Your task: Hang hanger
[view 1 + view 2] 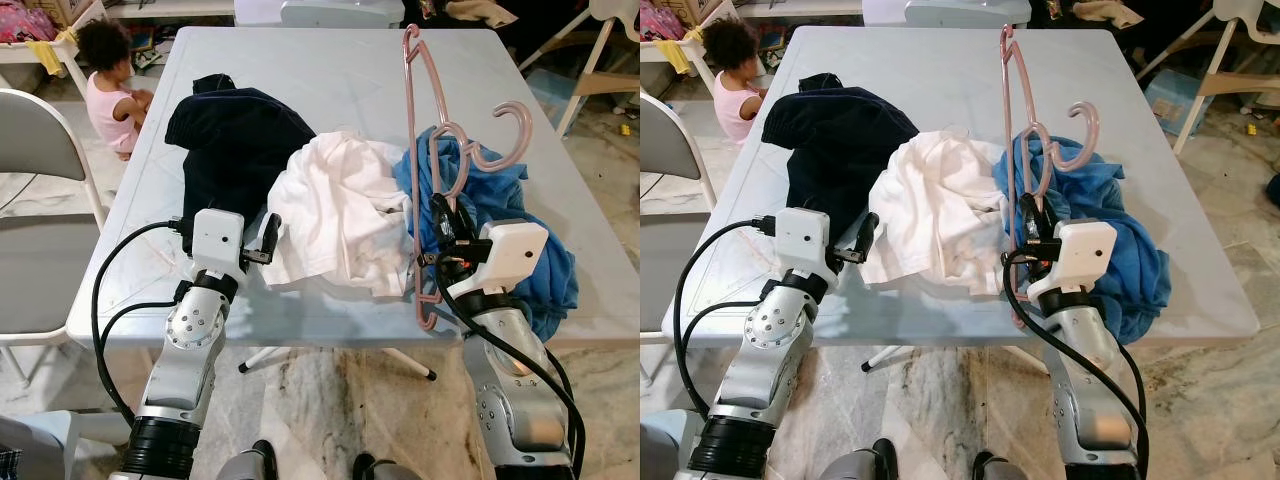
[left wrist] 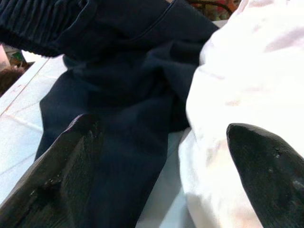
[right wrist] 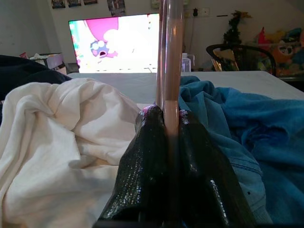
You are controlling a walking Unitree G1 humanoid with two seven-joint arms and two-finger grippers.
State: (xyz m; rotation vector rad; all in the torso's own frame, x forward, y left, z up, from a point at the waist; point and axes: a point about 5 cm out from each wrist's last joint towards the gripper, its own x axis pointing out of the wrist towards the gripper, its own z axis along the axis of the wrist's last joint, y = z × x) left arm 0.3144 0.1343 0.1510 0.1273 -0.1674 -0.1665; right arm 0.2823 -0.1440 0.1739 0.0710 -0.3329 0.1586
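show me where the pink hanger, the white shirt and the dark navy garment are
pink hanger (image 1: 411, 150), left eye view, on its long straight bar above the right tool.
white shirt (image 1: 335, 205), left eye view, middle of the crumpled cloth.
dark navy garment (image 1: 835, 135), right eye view, centre of the heap.

A pale grey plastic table (image 1: 330, 70) carries three heaps of clothing along its near half: a dark navy garment (image 1: 235, 145) on the left, a white shirt (image 1: 340, 210) in the middle, and a blue garment (image 1: 520, 230) on the right.
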